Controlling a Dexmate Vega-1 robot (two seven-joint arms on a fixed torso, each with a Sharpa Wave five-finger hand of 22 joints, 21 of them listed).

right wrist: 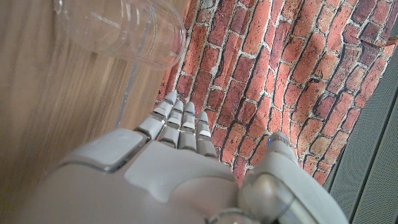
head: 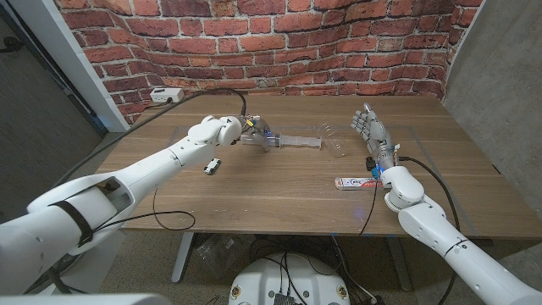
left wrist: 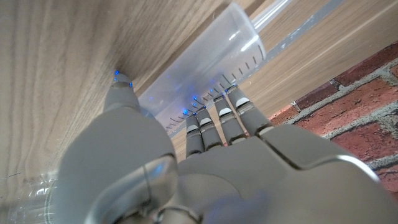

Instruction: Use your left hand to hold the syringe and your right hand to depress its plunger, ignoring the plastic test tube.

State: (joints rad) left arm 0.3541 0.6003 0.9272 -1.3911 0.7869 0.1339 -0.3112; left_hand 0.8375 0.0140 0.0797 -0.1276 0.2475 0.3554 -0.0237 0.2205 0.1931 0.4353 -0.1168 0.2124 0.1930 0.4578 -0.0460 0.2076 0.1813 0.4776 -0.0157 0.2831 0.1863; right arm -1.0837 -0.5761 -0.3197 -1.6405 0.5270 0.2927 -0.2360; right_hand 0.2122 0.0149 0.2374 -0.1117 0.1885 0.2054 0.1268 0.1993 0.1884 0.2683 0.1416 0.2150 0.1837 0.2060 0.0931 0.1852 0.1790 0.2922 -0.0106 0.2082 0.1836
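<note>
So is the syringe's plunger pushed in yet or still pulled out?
Still pulled out: the plunger extends from the syringe barrel along the table toward the right hand, which stands apart, fingers spread.

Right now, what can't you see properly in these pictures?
- Head view: left hand covers the syringe barrel's near end.
- Head view: print on the small white packet is too small to read.
- Right wrist view: clear plastic test tube is cut off by the edge.

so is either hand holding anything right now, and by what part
The left hand isn't holding the syringe yet, but is part open around its clear barrel, thumb on one side and fingers on the other. The right hand holds nothing, its fingers straight.
</note>
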